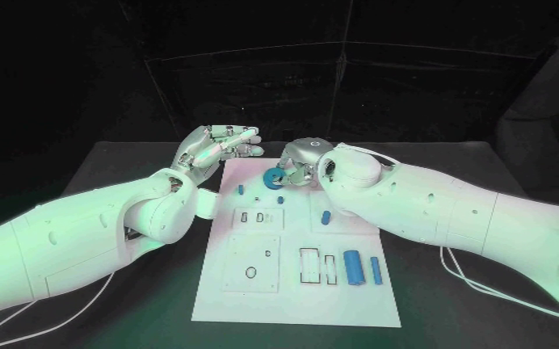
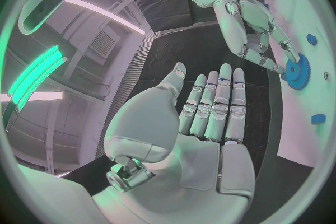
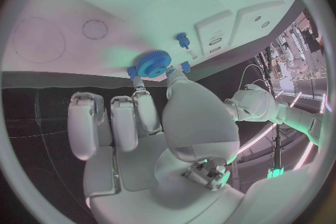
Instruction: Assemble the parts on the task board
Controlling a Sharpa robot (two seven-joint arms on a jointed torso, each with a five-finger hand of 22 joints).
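My right hand [image 1: 305, 163] pinches a blue gear [image 1: 275, 177] between thumb and a finger at the far end of the white task board [image 1: 233, 292]. In the right wrist view the gear [image 3: 152, 63] sits at the fingertips of the right hand [image 3: 140, 117], close to the task board [image 3: 105, 0]; I cannot tell whether it touches. A small blue peg [image 3: 182, 40] stands just beyond it. My left hand [image 1: 216, 147] hovers by the board's far left corner, holding nothing. The left hand [image 2: 210, 106] has its fingers straight, facing the right hand [image 2: 255, 28] and the gear [image 2: 297, 73].
Loose blue parts lie on the board: two small ones [image 1: 241, 190] [image 1: 282, 199] near the gear, one [image 1: 326, 218] mid-right, two long ones [image 1: 353, 267] [image 1: 375, 270] at the right. Rectangular recesses [image 1: 310, 265] and a ring hole [image 1: 250, 272] mark the near half. A white cable [image 1: 466, 280] trails on the table.
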